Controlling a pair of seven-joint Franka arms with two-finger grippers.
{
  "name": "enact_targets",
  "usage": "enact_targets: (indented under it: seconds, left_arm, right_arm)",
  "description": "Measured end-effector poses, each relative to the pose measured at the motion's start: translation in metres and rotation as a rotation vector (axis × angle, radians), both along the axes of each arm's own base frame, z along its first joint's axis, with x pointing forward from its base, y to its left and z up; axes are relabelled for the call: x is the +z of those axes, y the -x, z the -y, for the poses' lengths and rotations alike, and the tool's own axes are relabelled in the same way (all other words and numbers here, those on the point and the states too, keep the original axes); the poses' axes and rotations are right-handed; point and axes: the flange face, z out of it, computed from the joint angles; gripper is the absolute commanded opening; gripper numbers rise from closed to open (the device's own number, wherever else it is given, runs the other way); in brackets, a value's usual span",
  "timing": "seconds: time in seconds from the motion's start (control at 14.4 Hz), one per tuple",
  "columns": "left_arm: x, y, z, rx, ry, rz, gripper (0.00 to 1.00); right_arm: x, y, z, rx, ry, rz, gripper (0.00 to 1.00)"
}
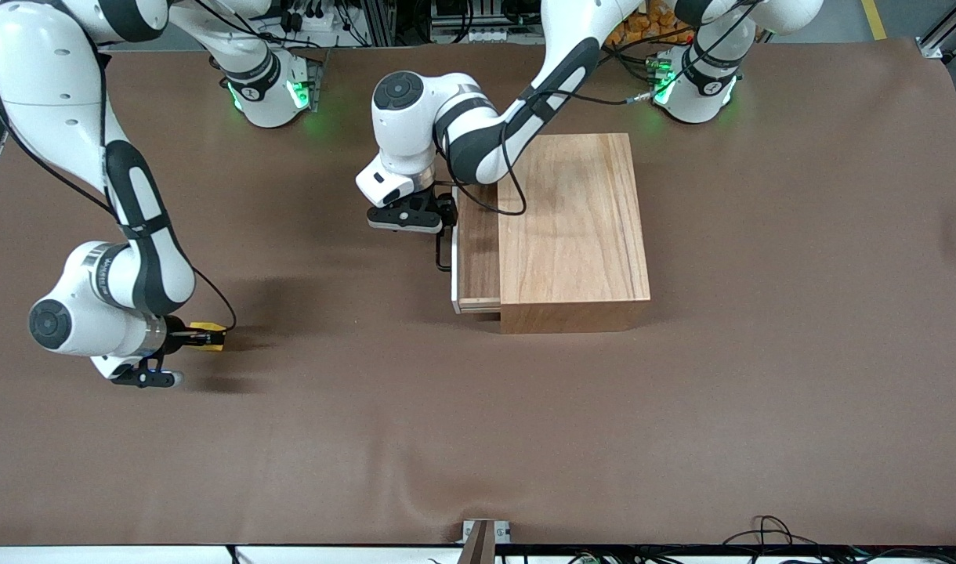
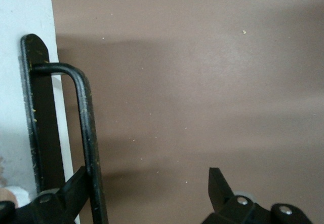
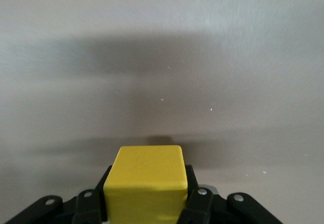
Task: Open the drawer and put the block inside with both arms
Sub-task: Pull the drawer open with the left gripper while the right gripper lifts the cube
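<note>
Matt brown table (image 1: pixel 682 439), light-wood box (image 1: pixel 580 227)

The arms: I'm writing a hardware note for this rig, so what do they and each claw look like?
Both arms, the left arm and the right arm, have glossy white rounded shells with black joint bands and round grey end caps. Their bases glow green. Thin black cables run along them. Each ends in a black two-finger claw, the left claw and the right claw, with silver screws showing in the wrist views.
</note>
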Motion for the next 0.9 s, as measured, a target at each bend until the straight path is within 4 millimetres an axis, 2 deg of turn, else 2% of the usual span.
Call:
enact_targets:
  seconds: [0.14,0.28,0.49,0.69,0.9]
  left_arm:
    - [0.001,0.003,0.006,-0.008,0.034,0.008,1.00]
    - [0.001,0.009,0.010,-0.012,0.050,0.002,1.00]
    - [0.001,0.014,0.017,-0.022,0.082,0.013,1.00]
    - [-0.001,0.013,0.020,-0.025,0.109,0.027,1.00]
    - [-0.003,0.013,0.021,-0.027,0.120,0.031,1.00]
  right_arm:
    - [0.038,-0.012,-0.004,0.045,-0.015,0.029,0.00]
    - [0.075,-0.018,-0.016,0.092,-0.030,0.050,0.00]
    - [0.117,-0.023,-0.055,0.155,-0.039,0.080,0.00]
    - [0.141,-0.022,-0.092,0.183,-0.055,0.109,0.00]
    - [0.150,-0.018,-0.117,0.098,-0.093,0.098,0.00]
